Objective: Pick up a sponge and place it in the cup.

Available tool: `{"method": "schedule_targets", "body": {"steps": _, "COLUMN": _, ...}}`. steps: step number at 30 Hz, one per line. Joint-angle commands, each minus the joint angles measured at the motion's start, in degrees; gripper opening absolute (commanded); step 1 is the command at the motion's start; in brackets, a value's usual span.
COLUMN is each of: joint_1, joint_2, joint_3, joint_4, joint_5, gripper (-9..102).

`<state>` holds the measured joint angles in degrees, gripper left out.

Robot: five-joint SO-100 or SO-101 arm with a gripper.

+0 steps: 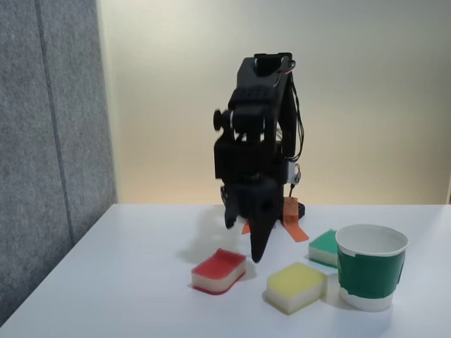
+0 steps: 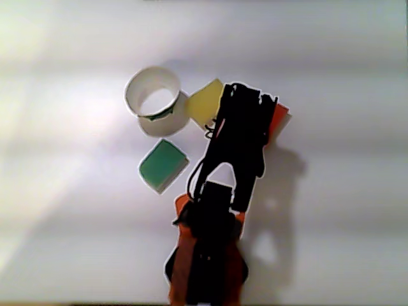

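1. Scanning the fixed view from the left, we first meet a grey fabric panel point(image 1: 49, 141) standing at the edge of the white table point(image 1: 127, 282), well to the left of the gripper.
2. Next comes the sponge point(image 1: 219, 270), red on top and whitish below, lying flat on the table. It sits just left of and slightly nearer the camera than the gripper's tip, near it but apart as far as we can see.
3. We see the gripper point(image 1: 256, 246) pointing down from the black arm point(image 1: 257, 134), its tip low over the table. The fingers show as two dark prongs from this side, though we cannot tell just how far apart they stand; we see nothing held between them.
4. Behind the gripper, orange tape point(image 1: 292, 220) marks the table at the arm's base.
5. To the right of the gripper and nearer the camera lies a yellow-topped sponge point(image 1: 296, 286), flat on the table.
6. Further right, a green-topped sponge point(image 1: 323, 247) lies partly hidden behind the cup.
7. The cup point(image 1: 370, 276), green-bodied with a white rim, stands upright furthest right of the gripper, just beside the yellow-topped sponge; we cannot tell whether they touch.
8. In the other view, from above, the order is mirrored: the cup point(image 2: 155, 102) lies left, the green-topped sponge point(image 2: 163, 165) below it, the yellow-topped sponge point(image 2: 206, 102) next, then the arm point(image 2: 239, 146), with a red sliver of the sponge point(image 2: 279, 120) showing at its right edge.
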<state>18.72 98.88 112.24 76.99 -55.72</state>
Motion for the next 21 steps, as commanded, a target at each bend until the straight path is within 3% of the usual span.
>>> {"method": "schedule_targets", "body": {"steps": 1, "joint_1": 0.88, "joint_2": 3.96, "joint_3": -4.83, "joint_4": 3.78, "joint_5": -1.76, "gripper": 44}}
{"method": "schedule_targets", "body": {"steps": 21, "joint_1": 1.67, "joint_2": -13.54, "joint_3": -27.42, "joint_4": 8.88, "joint_5": -11.60, "gripper": 45}}
